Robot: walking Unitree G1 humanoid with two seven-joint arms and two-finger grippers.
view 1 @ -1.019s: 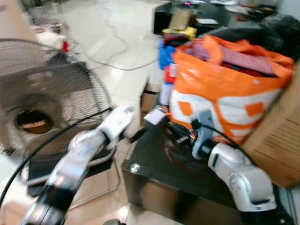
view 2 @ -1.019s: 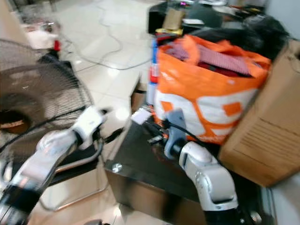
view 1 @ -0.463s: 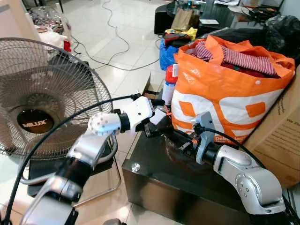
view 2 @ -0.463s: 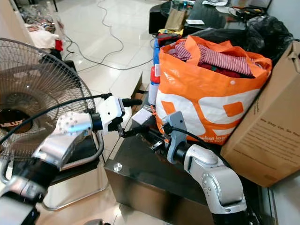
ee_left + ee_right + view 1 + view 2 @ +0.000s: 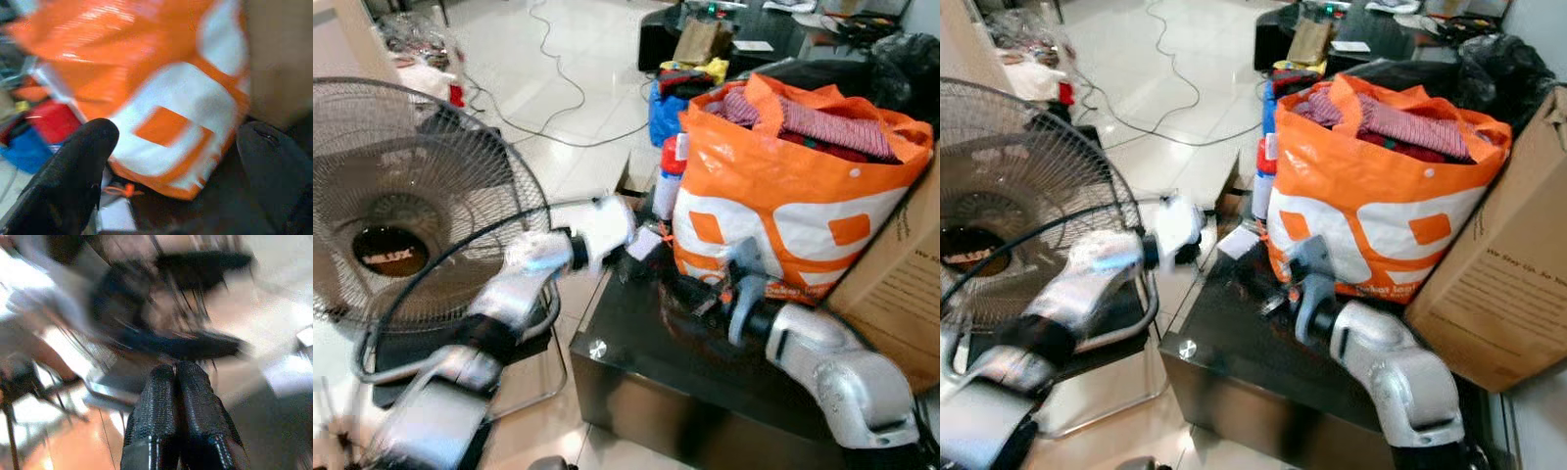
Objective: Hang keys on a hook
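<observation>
Glossy black worktop, carrying a stuffed orange-and-white plastic bag along its far edge; both arms reach over its far left corner. Left end effector: fingers spread wide, empty, facing the bag. Right end effector: fingers pressed together; keys, their lie and long axis, and hook cannot be made out.

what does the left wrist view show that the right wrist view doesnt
Left wrist view: the orange and white plastic bag close up, a brown cardboard box beside it, a small orange tie at its base, and the left tool with its fingers spread wide.
Right wrist view: the right tool with fingers pressed together, pointing at a blurred black shape over pale floor.
Both: black fingers in the foreground and motion blur.
</observation>
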